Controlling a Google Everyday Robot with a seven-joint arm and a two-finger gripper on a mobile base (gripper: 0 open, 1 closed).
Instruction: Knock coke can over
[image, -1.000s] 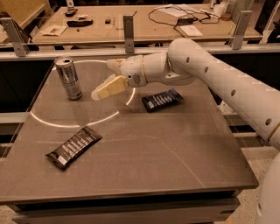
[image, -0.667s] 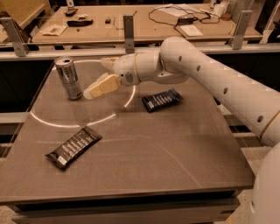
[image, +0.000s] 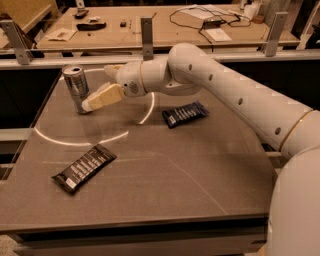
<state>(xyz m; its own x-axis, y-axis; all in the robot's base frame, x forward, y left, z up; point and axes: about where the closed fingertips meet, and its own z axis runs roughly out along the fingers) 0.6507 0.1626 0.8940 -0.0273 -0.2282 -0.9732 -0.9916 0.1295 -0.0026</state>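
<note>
The can (image: 76, 88) stands on its base at the far left of the table (image: 175, 165), close to the left edge and not far from the back edge. From here it seems to lean a touch to the left, though I can't be sure. The arm (image: 225, 95) reaches in from the right, low over the back half of the table. The gripper (image: 95, 87) sits just right of the can with its two fingers spread apart, holding nothing. The nearer finger (image: 102, 97) reaches in front of the can's lower side, and the other finger points past the can's far side.

Only a narrow strip of bare top lies left of the can. A black wrapper (image: 84, 168) lies flat towards the front left, well apart from the can. A second wrapper (image: 185, 114) lies under the arm, right of centre. Between and in front of the wrappers the top is bare out to the front edge.
</note>
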